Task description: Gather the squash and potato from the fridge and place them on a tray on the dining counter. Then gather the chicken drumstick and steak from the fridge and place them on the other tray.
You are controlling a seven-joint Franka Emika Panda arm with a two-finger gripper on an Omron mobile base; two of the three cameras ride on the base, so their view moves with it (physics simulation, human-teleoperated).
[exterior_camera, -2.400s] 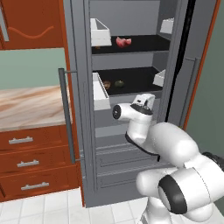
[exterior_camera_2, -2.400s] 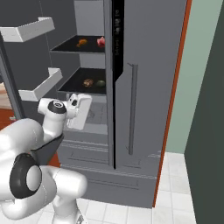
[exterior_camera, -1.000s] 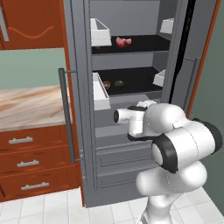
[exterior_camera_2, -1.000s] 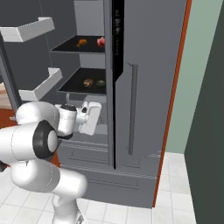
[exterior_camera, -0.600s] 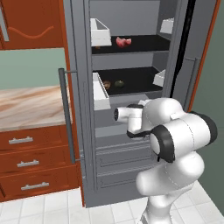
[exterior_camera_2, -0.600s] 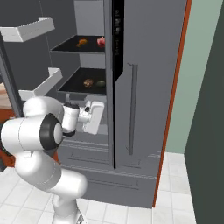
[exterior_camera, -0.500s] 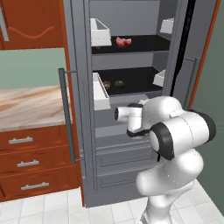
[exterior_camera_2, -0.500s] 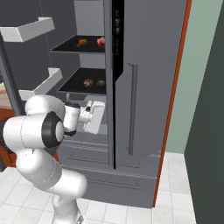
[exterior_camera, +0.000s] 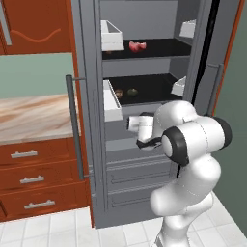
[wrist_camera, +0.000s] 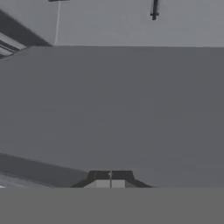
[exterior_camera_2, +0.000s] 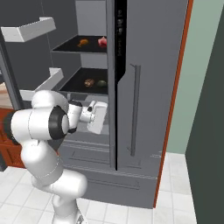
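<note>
Flat, even rendered light, soft shadows, no glare; slightly blurry low-resolution pictures.

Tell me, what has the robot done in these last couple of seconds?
The arm folded up and swung its hand right along the fridge front, below the shelves. The gripper stayed shut and empty. The potato, squash and steak lie untouched.

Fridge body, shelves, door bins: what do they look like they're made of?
Fridge: matte grey, steel-like, flat sheen, bar handles; likely brushed metal. Shelves: flat black, glass or plastic, can't tell. Door bins: plain white, probably plastic.
</note>
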